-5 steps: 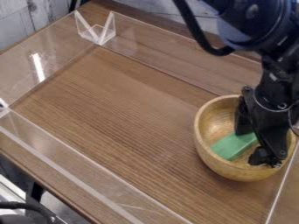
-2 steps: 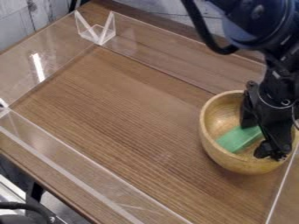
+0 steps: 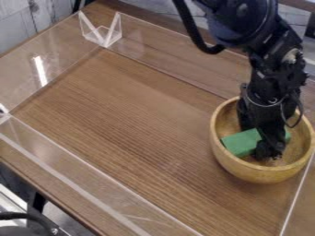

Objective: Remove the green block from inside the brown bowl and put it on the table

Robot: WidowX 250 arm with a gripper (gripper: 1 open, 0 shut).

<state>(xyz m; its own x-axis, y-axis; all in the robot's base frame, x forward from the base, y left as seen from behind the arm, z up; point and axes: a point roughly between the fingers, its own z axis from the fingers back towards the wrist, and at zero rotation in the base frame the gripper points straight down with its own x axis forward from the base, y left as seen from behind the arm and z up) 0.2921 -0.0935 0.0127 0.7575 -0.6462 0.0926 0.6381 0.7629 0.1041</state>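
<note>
1. dark-brown wood-grain table (image 3: 123,120) fills most of the view, with its grain running from upper left to lower right.
2. low clear acrylic walls (image 3: 74,198) edge the table; a clear folded piece (image 3: 101,28) stands at about 11 o'clock, near the far edge.
3. a round light-brown wooden bowl, the brown bowl (image 3: 234,159), sits on the table at about 4 o'clock, close to the right-hand wall.
4. the green block (image 3: 241,141) lies inside the bowl, on its left half, tilted against the inner slope; its right end is covered by the hand.
5. a black robot arm (image 3: 240,28) comes in from the top edge at about 1 o'clock and bends down toward the bowl.
6. the hand (image 3: 263,147) points straight down into the bowl, its dark fingers (image 3: 274,147) reaching low inside, at the 3 o'clock side of the block.
7. the hand is spread wide; it holds nothing.
8. whether a fingertip touches the block cannot be told, since the dark fingers overlap its right end.
9. the block is inside the bowl, not on the table.
10. beyond the table, at the top left, a pale floor (image 3: 25,18) shows.
</note>
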